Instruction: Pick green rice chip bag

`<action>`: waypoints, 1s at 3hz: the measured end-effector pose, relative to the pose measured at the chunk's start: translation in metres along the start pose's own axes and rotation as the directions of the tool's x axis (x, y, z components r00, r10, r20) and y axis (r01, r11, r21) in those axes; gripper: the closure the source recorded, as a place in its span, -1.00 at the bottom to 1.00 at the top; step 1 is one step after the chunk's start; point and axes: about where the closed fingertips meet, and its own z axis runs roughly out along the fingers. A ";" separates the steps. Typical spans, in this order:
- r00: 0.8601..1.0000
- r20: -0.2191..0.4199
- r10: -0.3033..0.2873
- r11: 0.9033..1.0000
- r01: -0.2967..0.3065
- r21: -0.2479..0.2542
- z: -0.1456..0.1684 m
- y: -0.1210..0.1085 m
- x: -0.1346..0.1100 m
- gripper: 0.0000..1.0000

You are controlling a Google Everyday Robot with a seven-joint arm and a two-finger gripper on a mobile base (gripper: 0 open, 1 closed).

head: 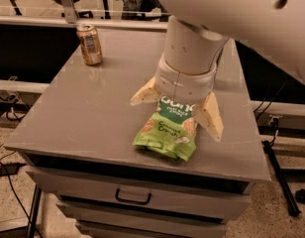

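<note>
- Camera view: gripper (pixel 176 117) over top end of green rice chip bag (pixel 168 133), jaws spread wide, one each side, nothing clenched; prob. set to straddle it.
- Bag lies flat, front-right of worktop (pixel 93 118); drink can (pixel 89 44) back-left, well apart.
</note>
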 end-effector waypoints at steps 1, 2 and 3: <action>0.999 -0.035 -0.036 0.999 0.036 -0.008 -0.002 0.002 0.000 -1.00; 0.991 -0.109 -0.083 0.996 0.080 -0.029 0.000 0.003 0.016 -1.00; 0.980 -0.146 -0.134 0.991 0.129 -0.043 0.002 -0.001 0.035 -1.00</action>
